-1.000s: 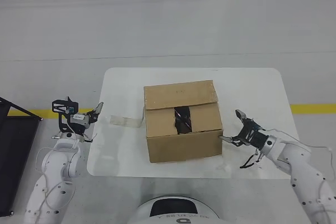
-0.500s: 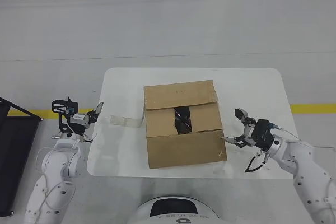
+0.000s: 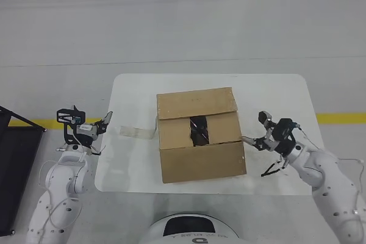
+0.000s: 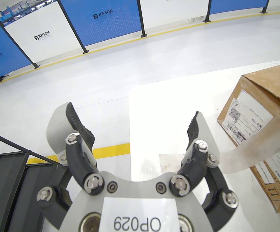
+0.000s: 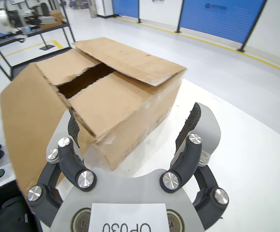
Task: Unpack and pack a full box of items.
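A brown cardboard box (image 3: 198, 131) stands in the middle of the white table (image 3: 274, 97). Its front flap hangs open outward; its other top flaps lie nearly shut, with a dark gap (image 3: 199, 129) between them. A strip of clear tape (image 3: 134, 130) hangs off the box's left side onto the table. My left gripper (image 3: 102, 132) is open at the table's left edge, apart from the box (image 4: 263, 112) and tape (image 4: 251, 146); its own view shows the left gripper (image 4: 132, 112) empty. My right gripper (image 3: 254, 128) is open beside the box's right wall. In its wrist view the right gripper (image 5: 133, 112) has one finger (image 5: 72, 124) by the box (image 5: 111, 92) corner.
A black rack (image 3: 6, 158) stands on the floor left of the table. A yellow floor line (image 3: 348, 117) runs past both sides. Bare table lies behind the box and to its right. Blue and white fence panels (image 4: 106, 18) stand far off.
My right gripper has risen a little and turned beside the box's right wall. The left arm and the box have stayed still.
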Controlling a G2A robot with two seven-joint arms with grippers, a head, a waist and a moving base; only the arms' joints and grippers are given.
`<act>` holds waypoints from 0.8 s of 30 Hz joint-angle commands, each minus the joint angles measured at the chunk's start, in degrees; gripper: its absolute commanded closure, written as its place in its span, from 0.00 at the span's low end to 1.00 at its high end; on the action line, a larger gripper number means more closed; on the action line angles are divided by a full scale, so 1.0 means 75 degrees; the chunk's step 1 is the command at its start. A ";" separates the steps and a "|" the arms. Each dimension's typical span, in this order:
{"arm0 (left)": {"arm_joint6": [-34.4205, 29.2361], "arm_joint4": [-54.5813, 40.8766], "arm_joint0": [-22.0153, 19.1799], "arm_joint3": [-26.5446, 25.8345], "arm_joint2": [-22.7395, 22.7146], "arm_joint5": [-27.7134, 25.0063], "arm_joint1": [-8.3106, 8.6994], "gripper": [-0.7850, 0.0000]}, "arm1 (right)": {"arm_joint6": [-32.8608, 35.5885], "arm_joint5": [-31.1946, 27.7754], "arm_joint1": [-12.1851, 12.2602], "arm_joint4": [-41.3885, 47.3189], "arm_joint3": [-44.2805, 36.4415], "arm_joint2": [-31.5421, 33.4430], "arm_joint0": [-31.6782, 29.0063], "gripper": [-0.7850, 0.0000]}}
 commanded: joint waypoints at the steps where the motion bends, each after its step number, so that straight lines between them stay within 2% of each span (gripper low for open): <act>1: 0.0000 0.0000 0.0000 0.0000 0.0000 0.0000 0.0000 0.00 | 0.0472 0.0087 -0.0049 0.0498 0.0172 -0.0262 0.0295 0.00; 7: 0.0000 0.0000 0.0000 0.0000 0.0000 0.0000 0.0000 0.00 | 0.1532 0.0934 -0.0180 0.0898 0.0382 -0.0776 0.1092 0.00; 13: 0.0000 0.0000 0.0000 0.0000 0.0000 0.0000 0.0000 0.00 | 0.1896 0.1812 -0.0289 0.0674 0.0428 -0.1121 0.1402 0.00; 24: 0.0000 0.0000 0.0000 0.0000 0.0000 0.0000 0.0000 0.00 | 0.2728 0.2758 -0.0458 0.0683 0.0727 -0.1556 0.1939 0.00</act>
